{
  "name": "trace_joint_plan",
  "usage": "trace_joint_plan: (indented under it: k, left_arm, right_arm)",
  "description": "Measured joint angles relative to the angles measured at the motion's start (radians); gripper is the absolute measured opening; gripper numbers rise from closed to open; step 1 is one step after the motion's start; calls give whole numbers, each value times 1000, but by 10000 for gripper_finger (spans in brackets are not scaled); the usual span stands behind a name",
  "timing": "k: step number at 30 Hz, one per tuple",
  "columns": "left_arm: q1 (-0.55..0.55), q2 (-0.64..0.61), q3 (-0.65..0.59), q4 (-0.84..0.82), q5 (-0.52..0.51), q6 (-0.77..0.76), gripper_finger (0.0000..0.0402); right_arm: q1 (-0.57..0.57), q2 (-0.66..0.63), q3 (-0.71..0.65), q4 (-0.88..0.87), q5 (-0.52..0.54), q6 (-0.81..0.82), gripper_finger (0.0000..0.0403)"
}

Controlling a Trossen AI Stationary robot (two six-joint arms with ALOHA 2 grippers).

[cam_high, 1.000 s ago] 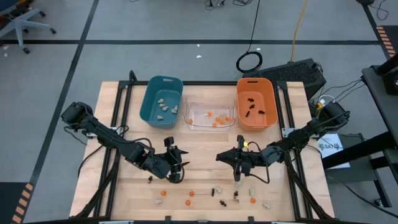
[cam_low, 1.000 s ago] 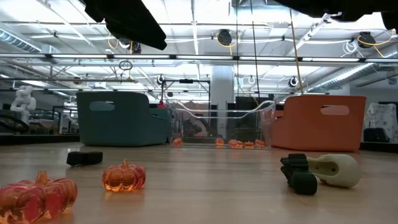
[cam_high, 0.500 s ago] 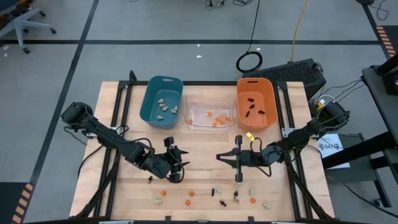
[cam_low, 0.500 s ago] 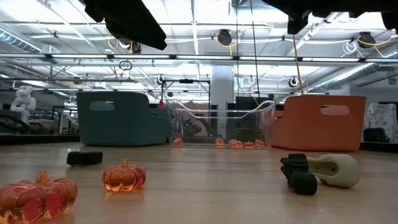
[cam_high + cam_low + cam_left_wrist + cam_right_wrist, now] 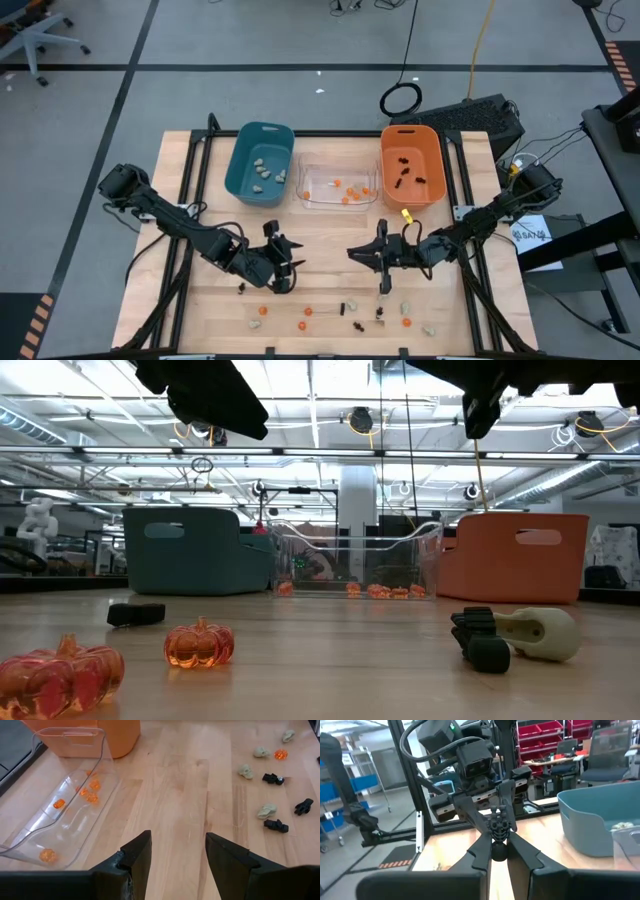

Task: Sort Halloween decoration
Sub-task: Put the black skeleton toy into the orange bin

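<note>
right claw (image 5: 499,851) clamped on a black spider trinket (image 5: 498,826), lifted short of the orange bin (image 5: 410,166), where i judge it belongs. left claw (image 5: 175,851) apart, idle nearby; unsorted trinkets (image 5: 343,312) lie on the tabletop (image 5: 330,225) farther from that bin.

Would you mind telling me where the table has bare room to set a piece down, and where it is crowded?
Bare wood lies between the clear bin and the two grippers, left gripper and right gripper, and at the table's left front corner. The front edge is crowded with loose trinkets. The right gripper grips a black spidery trinket.
</note>
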Motion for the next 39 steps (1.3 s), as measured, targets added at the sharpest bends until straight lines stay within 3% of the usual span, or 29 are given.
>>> trace_joint_plan:
  k: [6, 16, 26, 34, 39]
  left_arm:
    - [0, 0, 0, -1, 0, 0, 184]
    - [3, 0, 0, -6, -5, 7, 184]
    - [9, 0, 0, 0, -39, 26, 184]
    - [16, 0, 0, -2, -39, 25, 184]
    - [16, 0, 0, -2, -38, 2, 184]
  right_arm:
    - [-15, -61, 9, -107, 8, -34, 27]
    - [-143, -382, 83, -897, 139, 90, 27]
    - [-428, -613, 140, -1434, 109, 271, 27]
    - [-669, -590, 140, -1579, -1, 279, 27]
    - [-769, -518, 140, -1579, -1, 254, 27]
